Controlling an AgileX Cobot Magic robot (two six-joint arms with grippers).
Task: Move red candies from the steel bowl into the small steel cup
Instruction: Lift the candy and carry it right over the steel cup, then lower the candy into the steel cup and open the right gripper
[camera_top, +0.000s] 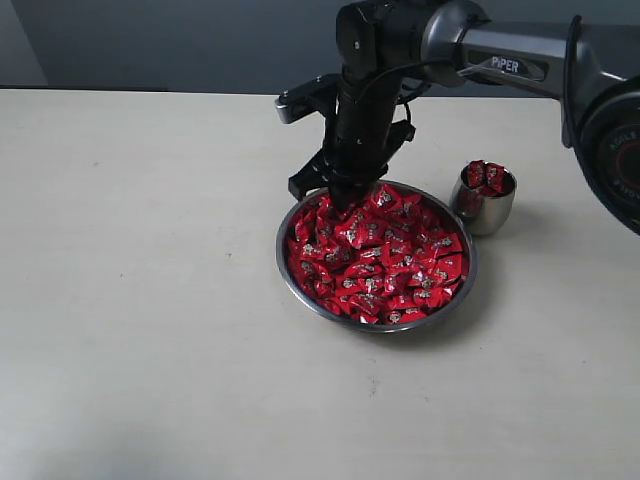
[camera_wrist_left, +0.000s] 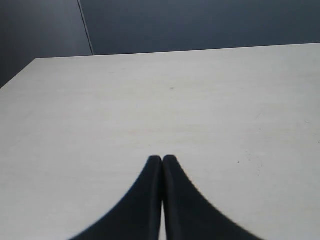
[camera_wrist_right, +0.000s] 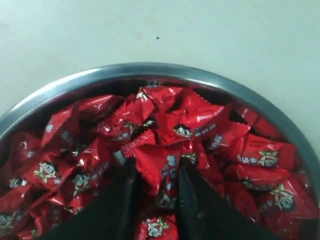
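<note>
We have our right gripper (camera_wrist_right: 157, 165) narrowed onto one red candy (camera_wrist_right: 150, 160) near the rim of the heaped steel bowl (camera_top: 282, 250), so it can lift singly, with the small steel cup (camera_top: 487, 215) just beside on the table (camera_top: 150, 300) already holding a few, while our left gripper (camera_wrist_left: 162, 161) hangs closed and empty.

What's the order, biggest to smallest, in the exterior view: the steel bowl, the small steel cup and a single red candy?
1. steel bowl, by far the widest
2. small steel cup
3. one red candy, smaller than the cup's mouth
</note>
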